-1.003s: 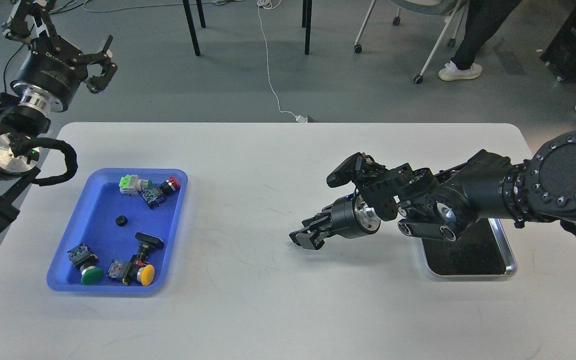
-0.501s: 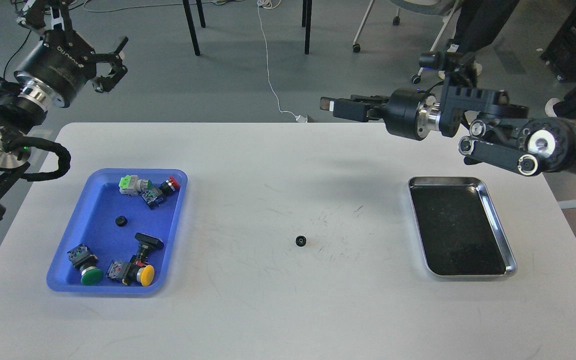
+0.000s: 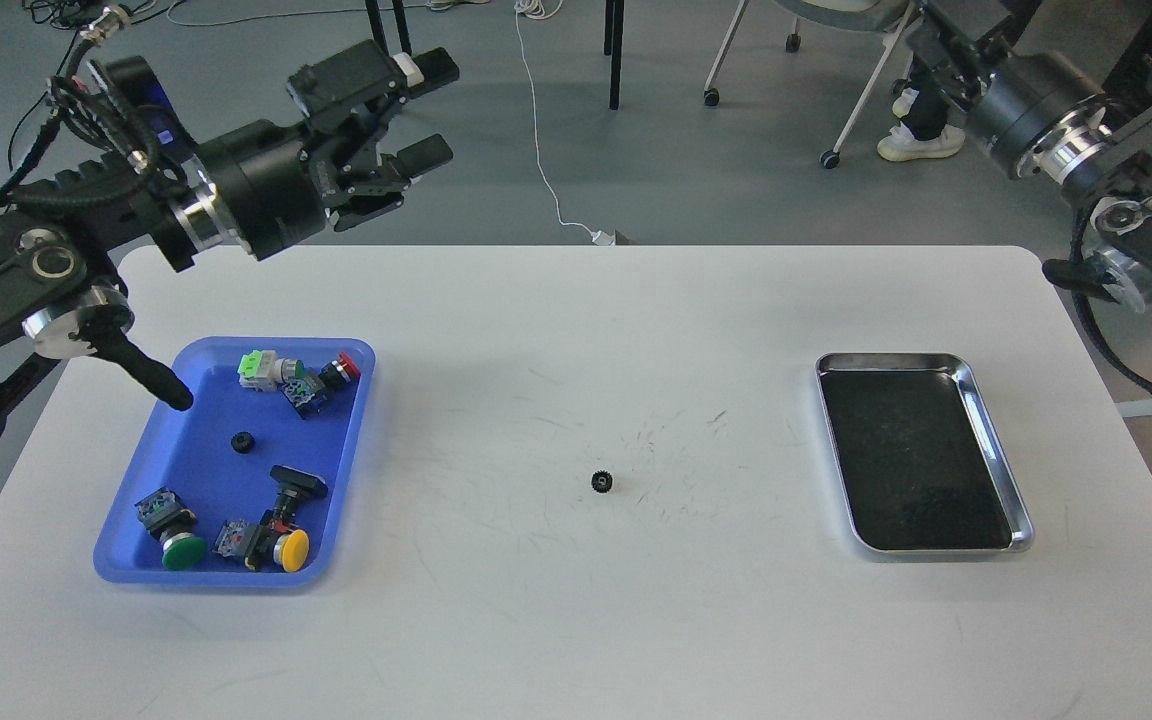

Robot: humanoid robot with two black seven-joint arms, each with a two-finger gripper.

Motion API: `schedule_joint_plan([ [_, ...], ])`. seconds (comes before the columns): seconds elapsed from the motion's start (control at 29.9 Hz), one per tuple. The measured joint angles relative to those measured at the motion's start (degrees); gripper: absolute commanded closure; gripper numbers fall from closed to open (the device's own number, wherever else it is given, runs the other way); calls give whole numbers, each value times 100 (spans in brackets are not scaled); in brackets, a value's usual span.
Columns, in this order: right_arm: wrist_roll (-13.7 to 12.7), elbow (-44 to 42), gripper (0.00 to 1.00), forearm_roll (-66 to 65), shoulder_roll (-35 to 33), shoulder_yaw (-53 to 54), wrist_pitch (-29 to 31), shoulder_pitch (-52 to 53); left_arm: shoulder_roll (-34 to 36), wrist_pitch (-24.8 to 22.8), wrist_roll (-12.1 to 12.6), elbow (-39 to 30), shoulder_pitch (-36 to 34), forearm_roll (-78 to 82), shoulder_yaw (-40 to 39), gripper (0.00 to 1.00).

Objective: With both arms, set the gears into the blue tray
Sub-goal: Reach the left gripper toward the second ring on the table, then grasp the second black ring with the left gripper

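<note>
One small black gear (image 3: 241, 441) lies inside the blue tray (image 3: 198, 455) at the table's left, among the push buttons. A second gear (image 3: 602, 482) rests alone on the white table near its middle. My left gripper (image 3: 428, 110) hangs open and empty in the air above the table's back-left edge, well beyond the blue tray. My right gripper (image 3: 936, 45) is raised at the upper right, past the table's back corner. It is dark and partly cut by the frame edge, so its fingers cannot be told apart.
Push buttons with green (image 3: 182, 551), yellow (image 3: 293, 547) and red (image 3: 344, 367) caps lie in the blue tray. A shiny steel tray (image 3: 998, 450) with a dark inside sits at the table's right. Chair legs, a cable and a person's feet are on the floor behind.
My right arm lifted off the table middle and pulled back to the upper right, leaving the gear on the table. My left arm swung right toward the table's back-left edge.
</note>
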Motion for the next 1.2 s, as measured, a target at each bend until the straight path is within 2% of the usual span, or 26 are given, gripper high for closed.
schedule_joint_plan([
  [0.1, 0, -27, 2, 1295, 4, 112, 2, -116, -153, 0, -1, -269, 23, 1206, 245, 2],
  [0.23, -1, -175, 1, 2907, 4, 179, 54, -168, -699, 63, -9, -333, 27, 3028, 621, 2],
  [0.4, -66, -570, 1, 4009, 4, 522, 461, -370, -1485, 172, -12, -82, 137, 4938, 1035, 3],
  [0.57, -134, -648, 1, 4300, 4, 1258, 1312, -1115, -2183, 557, 70, 307, 157, 6147, 1648, 3],
  [0.8, -172, -134, 1, 4320, 79, 2026, 1826, -2009, -2849, 729, 264, 972, 162, 6994, 2014, 6],
  [1.04, -168, -95, 1, 4321, 162, 2314, 2027, -2313, -3002, 961, 274, 1517, 230, 7220, 2301, 12],
  [1.2, -173, -100, 1, 4321, 153, 2329, 2673, -2567, -3009, 1002, 277, 1644, 332, 7222, 2348, 14],
])
